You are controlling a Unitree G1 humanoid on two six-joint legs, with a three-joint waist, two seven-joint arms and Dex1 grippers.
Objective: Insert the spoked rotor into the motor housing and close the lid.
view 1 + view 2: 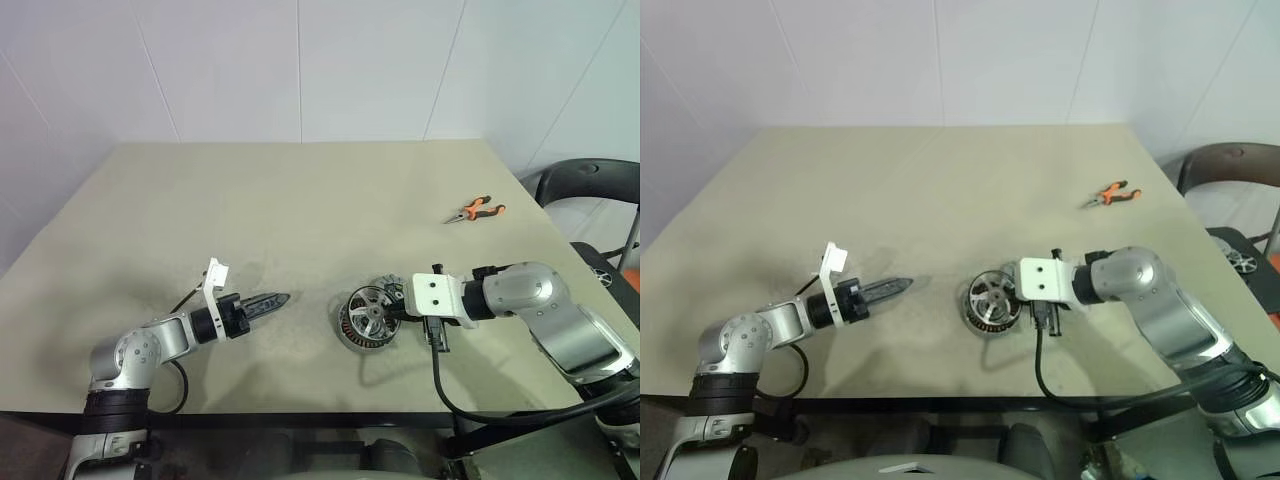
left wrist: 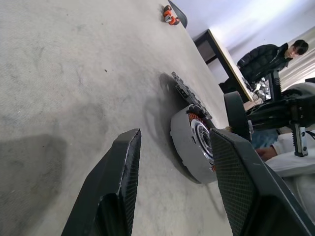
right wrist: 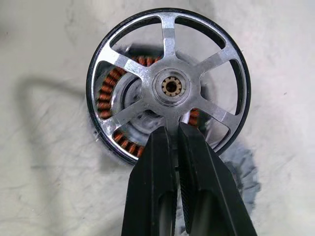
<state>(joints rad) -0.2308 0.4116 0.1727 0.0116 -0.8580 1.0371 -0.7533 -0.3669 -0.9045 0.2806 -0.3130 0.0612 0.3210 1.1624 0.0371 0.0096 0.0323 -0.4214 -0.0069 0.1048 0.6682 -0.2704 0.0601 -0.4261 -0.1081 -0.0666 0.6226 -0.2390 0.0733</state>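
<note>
The spoked rotor [image 3: 170, 86], with its black rim and silver spokes, hangs tilted just over the motor housing [image 3: 109, 91]. The housing's copper windings show through the spokes. My right gripper [image 3: 172, 132] is shut on one spoke near the hub. In the eye views the rotor [image 1: 368, 314] sits above the housing [image 1: 347, 338] near the table's front edge. A grey slotted part, probably the lid [image 1: 388, 289], lies on the table just behind them. My left gripper [image 1: 276, 299] hovers open to the left of the housing [image 2: 189, 147], pointing at it with nothing between its fingers.
Orange-handled pliers [image 1: 476, 209] lie at the table's far right. A dark chair [image 1: 590, 182] stands beyond the right edge. A person in a dark jacket [image 2: 268, 56] sits at another table in the background. The tan table [image 1: 300, 200] stretches wide behind the parts.
</note>
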